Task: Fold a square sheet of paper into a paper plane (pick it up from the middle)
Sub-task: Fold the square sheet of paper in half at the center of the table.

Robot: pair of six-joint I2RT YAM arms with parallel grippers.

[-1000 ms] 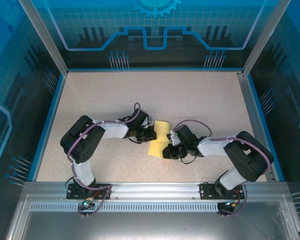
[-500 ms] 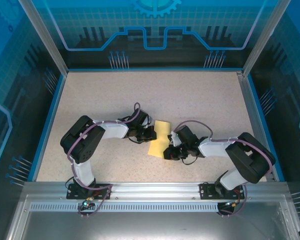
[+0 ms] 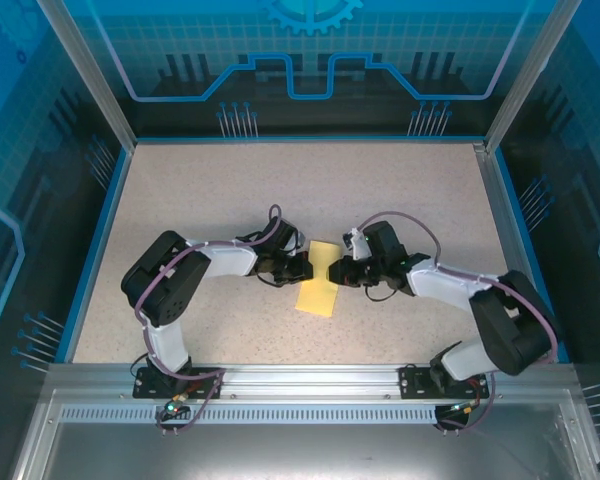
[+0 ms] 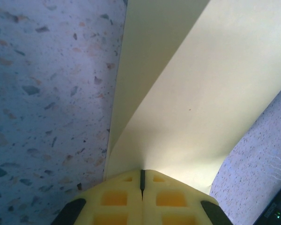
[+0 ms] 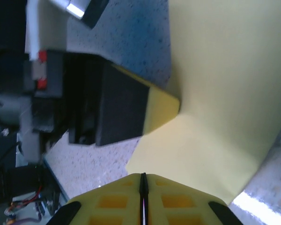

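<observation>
arms [image 3: 230,262]: 2, black/white | cables [image 3: 392,214]: purple | pads [image 4: 166,190]: yellow grid

Far edges of the paper sheet [image 4: 201,93] beyond both wrist frames.

Plain pale-yellow paper [image 3: 318,290]. Desk [image 3: 220,190] beige, dark-speckled; rim [image 3: 98,240] blue. Left hand [image 4: 142,176], right hand [image 5: 143,180]: yellow pads [image 4: 114,197], square-recess pattern. Arms [image 3: 170,285] black and white, cables [image 3: 390,218] purple. Walls [image 3: 310,60] blue, gridded.
</observation>
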